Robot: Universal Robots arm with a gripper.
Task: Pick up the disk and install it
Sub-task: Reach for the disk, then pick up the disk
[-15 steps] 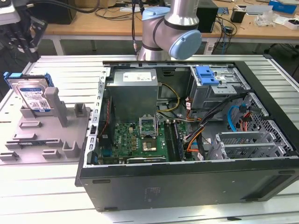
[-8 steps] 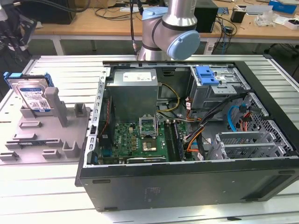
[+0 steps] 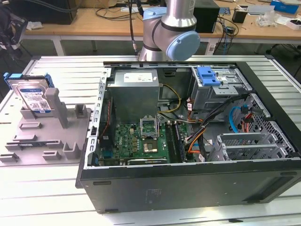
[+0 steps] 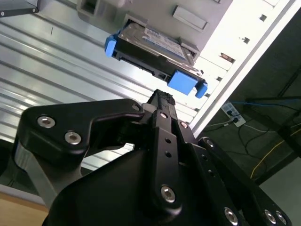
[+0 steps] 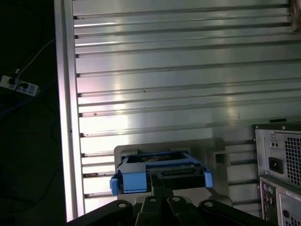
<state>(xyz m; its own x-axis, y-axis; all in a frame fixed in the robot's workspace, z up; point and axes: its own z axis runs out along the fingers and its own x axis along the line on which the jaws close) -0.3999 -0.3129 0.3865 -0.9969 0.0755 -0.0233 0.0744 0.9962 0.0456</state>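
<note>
The disk point(image 3: 33, 96) stands on edge on a grey moulded tray point(image 3: 42, 141) at the exterior view's left. It leans against the tray's upright post point(image 3: 54, 107), and a blue bracket frames its silver body. In both wrist views my gripper point(image 4: 162, 96) point(image 5: 160, 181) points at the disk point(image 4: 155, 49) point(image 5: 160, 165) from a short distance without touching it. Its black fingers are shut together with nothing between them. The arm point(image 3: 171, 28) rises behind the open computer case point(image 3: 188, 183).
Inside the open case are a motherboard point(image 3: 141, 139), a power supply point(image 3: 134, 92) and a grey drive cage with a blue tab point(image 3: 209, 75). Everything rests on a slatted aluminium table point(image 3: 61, 66). A cluttered wooden bench point(image 3: 108, 21) runs behind. A power strip point(image 5: 19, 84) lies on the floor.
</note>
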